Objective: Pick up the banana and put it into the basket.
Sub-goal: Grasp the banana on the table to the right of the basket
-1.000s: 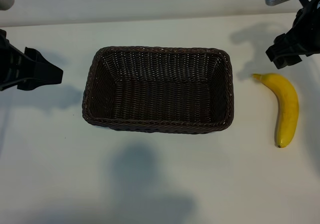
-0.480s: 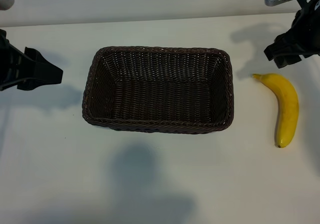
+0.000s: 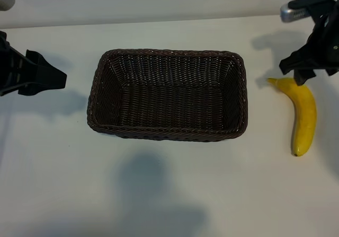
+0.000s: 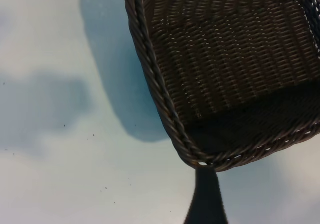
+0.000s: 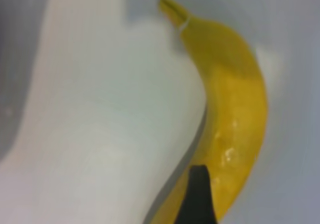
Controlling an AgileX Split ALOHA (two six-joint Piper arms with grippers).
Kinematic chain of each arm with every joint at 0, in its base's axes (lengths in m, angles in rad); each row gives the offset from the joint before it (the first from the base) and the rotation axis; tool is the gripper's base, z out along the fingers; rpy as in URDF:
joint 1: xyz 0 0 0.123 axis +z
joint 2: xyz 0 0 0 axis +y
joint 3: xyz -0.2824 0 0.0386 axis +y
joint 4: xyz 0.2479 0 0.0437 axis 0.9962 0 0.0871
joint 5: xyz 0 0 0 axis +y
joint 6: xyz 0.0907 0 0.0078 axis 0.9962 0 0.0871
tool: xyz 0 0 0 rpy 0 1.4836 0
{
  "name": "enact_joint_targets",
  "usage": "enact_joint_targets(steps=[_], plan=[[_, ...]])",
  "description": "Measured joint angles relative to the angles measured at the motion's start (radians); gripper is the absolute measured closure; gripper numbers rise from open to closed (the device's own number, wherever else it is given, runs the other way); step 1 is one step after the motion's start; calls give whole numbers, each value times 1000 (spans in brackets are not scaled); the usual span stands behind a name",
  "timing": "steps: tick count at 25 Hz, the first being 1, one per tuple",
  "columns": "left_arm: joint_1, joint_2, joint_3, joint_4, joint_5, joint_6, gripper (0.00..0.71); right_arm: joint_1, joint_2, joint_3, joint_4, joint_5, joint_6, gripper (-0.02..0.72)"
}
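Now the right end effector (image 3: 304, 70) hangs open above the banana (image 3: 303, 112)

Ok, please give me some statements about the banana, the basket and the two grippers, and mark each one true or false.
1. The banana lies on the table, outside the basket. True.
2. The basket already holds a fruit. False: nothing lies inside it.
3. The right gripper is above the stem end of the banana, with nothing held. True.
4. The left gripper is closed on the basket's rim. False: it is open and stands apart from the basket, at its left side.
5. The banana lies to the left of the basket in the exterior view. False: it lies to the right.
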Motion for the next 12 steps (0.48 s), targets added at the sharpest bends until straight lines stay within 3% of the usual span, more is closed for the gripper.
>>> enact_joint_targets(steps=[12], plan=[[0,0,0,0,-2,-1,140,-8,74,-1,20,-49,-4,94]])
